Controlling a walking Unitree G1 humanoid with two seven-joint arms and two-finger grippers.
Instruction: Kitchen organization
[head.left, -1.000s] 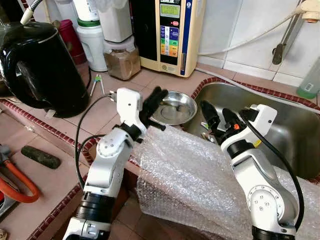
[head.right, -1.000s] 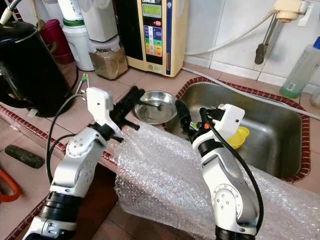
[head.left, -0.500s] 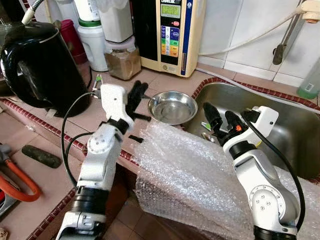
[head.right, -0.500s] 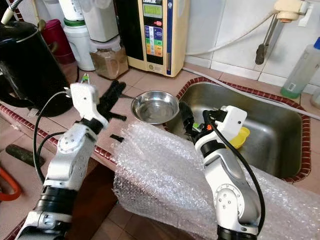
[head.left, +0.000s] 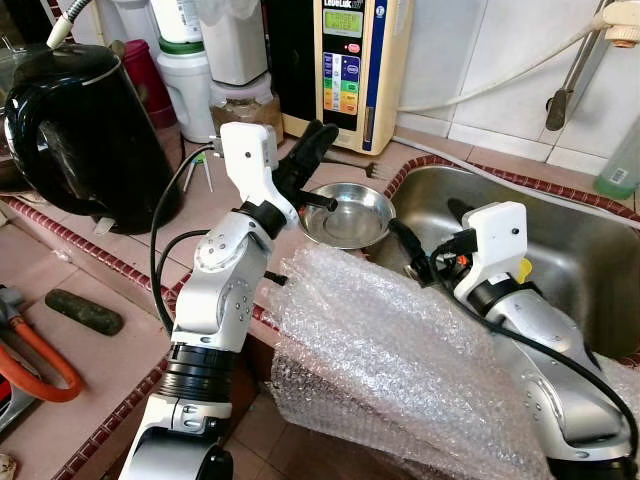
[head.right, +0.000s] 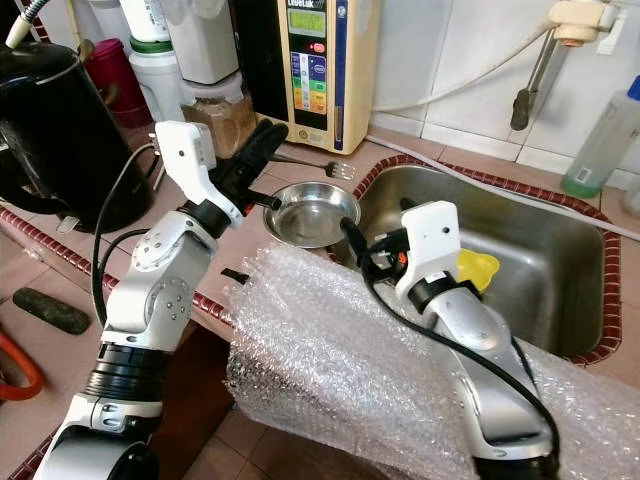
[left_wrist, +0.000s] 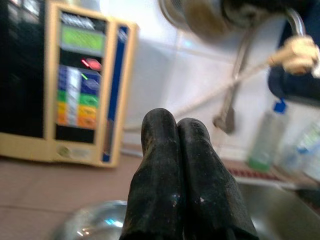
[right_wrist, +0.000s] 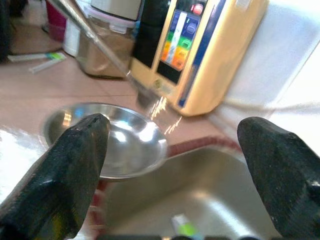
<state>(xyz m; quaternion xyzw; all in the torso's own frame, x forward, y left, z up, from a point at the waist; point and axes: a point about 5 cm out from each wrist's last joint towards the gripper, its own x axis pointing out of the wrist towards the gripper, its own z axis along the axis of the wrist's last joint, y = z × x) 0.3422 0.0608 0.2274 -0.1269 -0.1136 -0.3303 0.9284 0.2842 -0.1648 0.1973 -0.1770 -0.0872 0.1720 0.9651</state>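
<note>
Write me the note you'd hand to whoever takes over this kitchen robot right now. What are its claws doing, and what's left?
Left gripper: shut, raised above the counter, seemingly pinching the handle of a fork that sticks out over the steel bowl.
Right gripper: open, holding nothing, at the near edge of the sink, pointing toward the bowl.
Things: the bowl sits on the counter beside the sink; bubble wrap hangs over the counter's front edge under both arms.
Done: the fork is lifted.
Left: set the fork somewhere, probably in the bowl or sink, then deal with the bowl and the wrap.
</note>
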